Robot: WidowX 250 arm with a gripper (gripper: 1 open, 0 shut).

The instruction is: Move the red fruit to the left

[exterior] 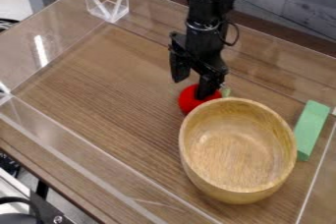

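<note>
The red fruit [194, 96], small and bright red, rests on the wooden table just beyond the far rim of the wooden bowl [238, 149]. My black gripper [198, 75] points straight down over it, fingers spread open on either side of the fruit's top. The fruit sits on the table between and below the fingertips, not clamped. The arm hides the fruit's upper part.
A light-green block [311, 129] lies at the right of the bowl. A clear plastic wall [53, 41] rings the table, with a clear folded stand [106, 5] at the back left. Bare wood stretches left of the fruit.
</note>
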